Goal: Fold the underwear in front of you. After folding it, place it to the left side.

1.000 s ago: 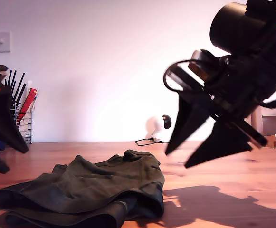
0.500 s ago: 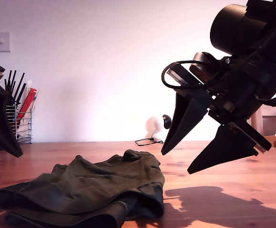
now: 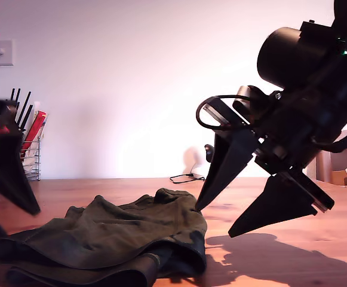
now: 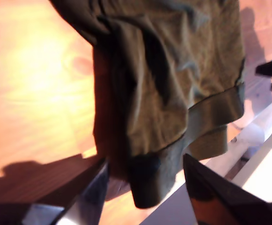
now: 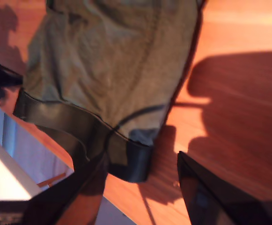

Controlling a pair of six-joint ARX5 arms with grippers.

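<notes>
Jaws spread on my first gripper and my second gripper, above crumpled underwear, its front edge cropped.

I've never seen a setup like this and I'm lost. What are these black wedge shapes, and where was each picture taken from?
I am a robot with two arms, and each arm ends in a two-fingered claw. Those fingers are the black wedges. One picture comes from a low camera at the table edge. The other two come from cameras riding on each claw and looking down past its fingers. A dark green pair of underwear lies crumpled on the wood. My second claw, at the exterior view's right, hangs open beside it. My first claw is open above it. Neither claw holds anything.
</notes>
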